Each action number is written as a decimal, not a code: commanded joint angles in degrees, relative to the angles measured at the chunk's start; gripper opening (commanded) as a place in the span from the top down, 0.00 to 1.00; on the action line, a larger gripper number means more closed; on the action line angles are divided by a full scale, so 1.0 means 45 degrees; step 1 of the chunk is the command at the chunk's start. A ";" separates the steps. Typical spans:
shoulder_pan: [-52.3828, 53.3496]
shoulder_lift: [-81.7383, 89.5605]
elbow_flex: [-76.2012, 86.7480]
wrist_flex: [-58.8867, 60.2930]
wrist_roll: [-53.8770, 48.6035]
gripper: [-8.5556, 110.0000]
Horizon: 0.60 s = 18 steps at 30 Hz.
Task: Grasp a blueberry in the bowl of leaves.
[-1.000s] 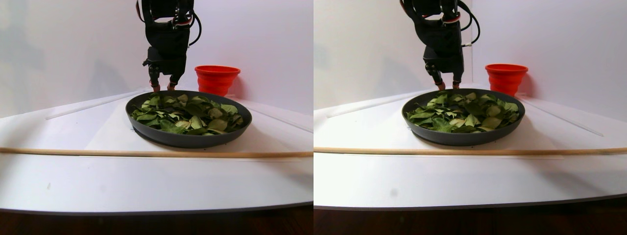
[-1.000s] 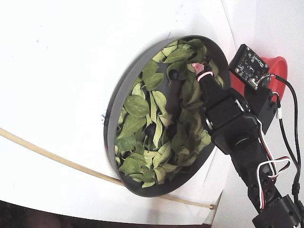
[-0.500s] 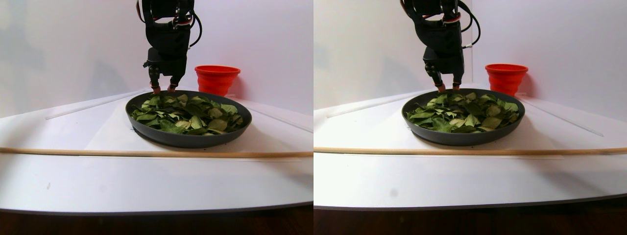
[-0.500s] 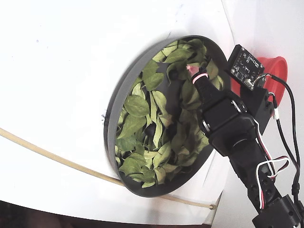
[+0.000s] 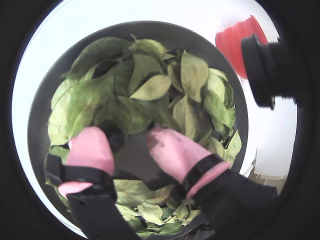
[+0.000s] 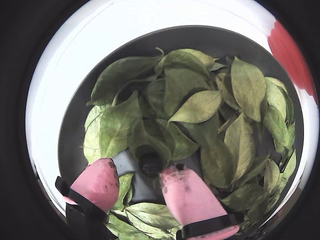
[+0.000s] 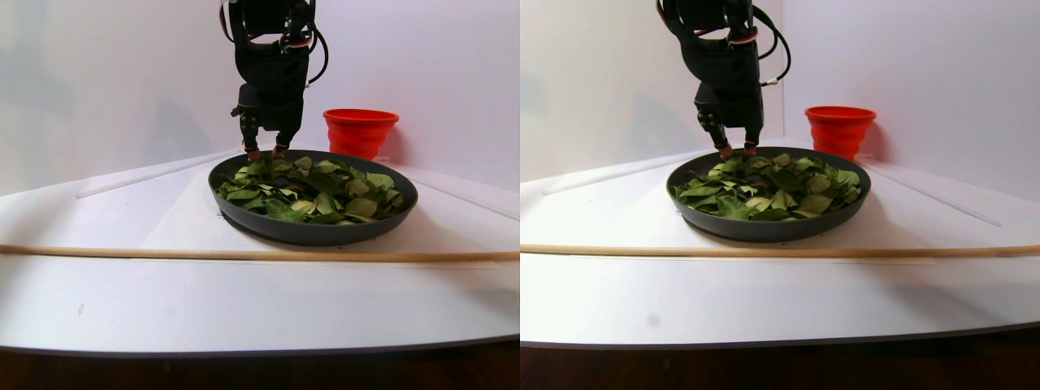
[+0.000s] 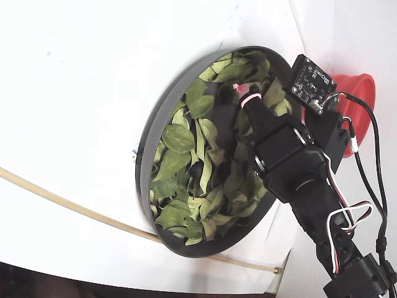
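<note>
The dark grey bowl (image 5: pixel 40 125) holds many green leaves (image 5: pixel 152 87). My gripper (image 5: pixel 127 137) with pink fingertips (image 5: pixel 90 150) is open, tips down among the leaves over a bare patch of bowl floor. The blue-black blueberry (image 5: pixel 116 138) lies on that patch between the tips, close to the left finger and apart from the right one. In another wrist view the blueberry (image 6: pixel 150 162) sits just ahead of the gap of the gripper (image 6: pixel 140 172). In the stereo pair view the gripper (image 7: pixel 264 150) is at the far edge of the bowl (image 7: pixel 313 231). The blueberry is hidden in the fixed view.
A red cup (image 7: pixel 360 130) stands just behind the bowl on the right; it also shows in the fixed view (image 8: pixel 360 93). A thin wooden stick (image 7: pixel 244 254) lies across the white table in front of the bowl. White walls stand behind.
</note>
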 commanded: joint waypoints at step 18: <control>0.0156 -0.0898 -0.0977 -0.0410 -0.0078 0.79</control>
